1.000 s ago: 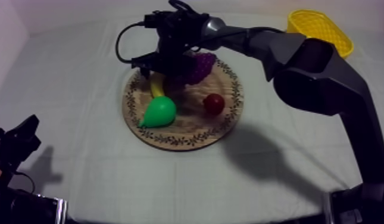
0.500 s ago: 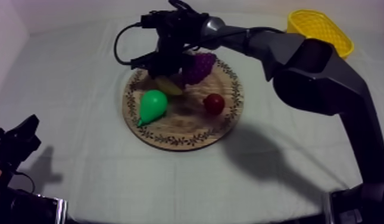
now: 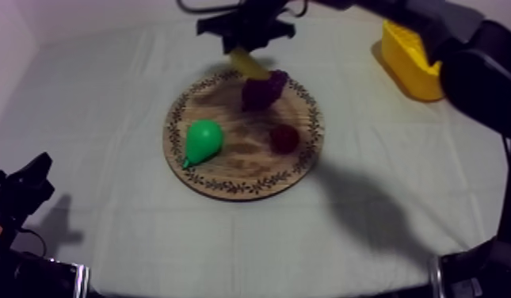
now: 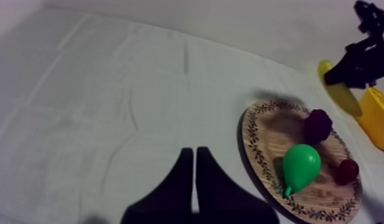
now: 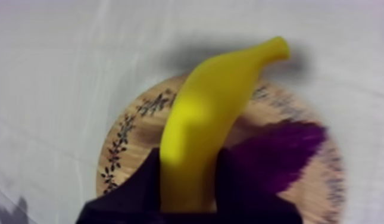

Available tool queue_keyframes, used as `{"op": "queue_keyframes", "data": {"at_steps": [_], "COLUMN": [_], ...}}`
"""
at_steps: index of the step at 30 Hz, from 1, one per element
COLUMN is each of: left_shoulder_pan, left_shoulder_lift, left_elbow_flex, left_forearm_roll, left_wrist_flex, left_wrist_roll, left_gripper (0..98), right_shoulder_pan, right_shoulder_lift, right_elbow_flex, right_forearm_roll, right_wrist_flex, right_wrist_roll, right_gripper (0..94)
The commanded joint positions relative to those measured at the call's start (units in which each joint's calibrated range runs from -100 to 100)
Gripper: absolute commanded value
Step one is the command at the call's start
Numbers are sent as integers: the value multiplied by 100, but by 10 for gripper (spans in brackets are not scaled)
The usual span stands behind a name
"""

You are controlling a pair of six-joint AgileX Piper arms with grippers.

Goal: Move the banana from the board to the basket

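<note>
Carry step: the right gripper (image 5: pixel 189 193) clamps its fingers round the curved yellow toy banana (image 5: pixel 218 101), which hangs just below it, seemingly clear of the round wooden board (image 3: pixel 226 187) underneath. Next it must swing to the yellow basket (image 3: pixel 409 59), well off to its side, then release. The left gripper (image 4: pixel 195 179) is closed and empty

The top camera stands high over the table (image 3: pixel 108 230) and looks down at a slant, with the round wooden board (image 3: pixel 241 165) near the middle. The left wrist camera sits low behind the left gripper (image 4: pixel 193 154) and faces across the table to the board, well apart. The right wrist camera hangs close above the board, facing down past the banana (image 5: pixel 200 125). All three views share the board and the bunch of grapes (image 3: pixel 262 89).
</note>
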Motion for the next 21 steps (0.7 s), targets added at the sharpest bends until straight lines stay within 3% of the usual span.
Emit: {"op": "queue_keyframes", "data": {"at_steps": [1, 12, 21], "left_shoulder_pan": [1, 1, 1], "left_shoulder_lift": [0, 0, 0], "left_elbow_flex": [3, 3, 3], "left_forearm_roll": [0, 0, 0], "left_wrist_flex": [-1, -1, -1], "left_wrist_roll": [1, 0, 0], "left_gripper": [1, 1, 1], "right_shoulder_pan": [177, 1193, 2115], "right_shoulder_lift": [-610, -1941, -2140], "right_elbow_flex": [416, 1963, 2385], "right_forearm_roll": [16, 179, 234], "right_wrist_flex": [-77, -830, -1310], "right_wrist_roll": [48, 240, 426], "right_gripper": [32, 37, 39]}}
